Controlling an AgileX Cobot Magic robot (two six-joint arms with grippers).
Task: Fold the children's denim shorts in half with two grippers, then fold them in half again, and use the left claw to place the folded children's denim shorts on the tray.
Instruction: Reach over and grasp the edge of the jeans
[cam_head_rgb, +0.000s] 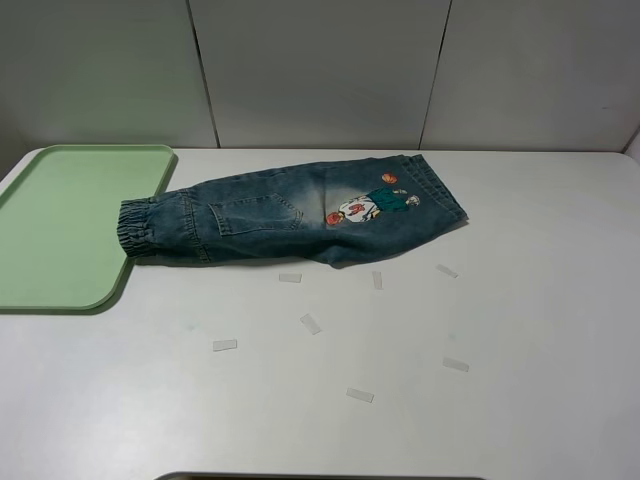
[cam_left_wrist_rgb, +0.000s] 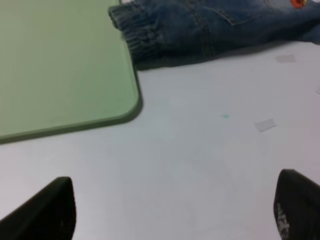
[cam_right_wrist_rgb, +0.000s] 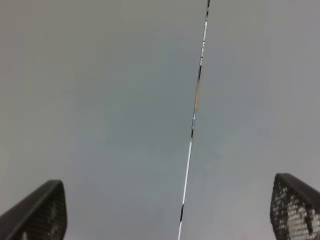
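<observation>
The children's denim shorts (cam_head_rgb: 290, 218) lie on the white table, folded lengthwise, with the elastic cuff at the left against the tray and the waistband with a cartoon patch at the right. The green tray (cam_head_rgb: 65, 220) lies at the table's left. Neither arm shows in the exterior high view. In the left wrist view my left gripper (cam_left_wrist_rgb: 172, 212) is open and empty above bare table, with the tray (cam_left_wrist_rgb: 55, 65) and the shorts' cuff (cam_left_wrist_rgb: 150, 32) ahead of it. In the right wrist view my right gripper (cam_right_wrist_rgb: 167, 207) is open and empty, facing a grey panel.
Several small clear tape pieces (cam_head_rgb: 310, 323) are stuck on the table in front of the shorts. A grey panelled wall (cam_head_rgb: 320, 70) stands behind the table. A thin panel seam (cam_right_wrist_rgb: 195, 115) runs through the right wrist view.
</observation>
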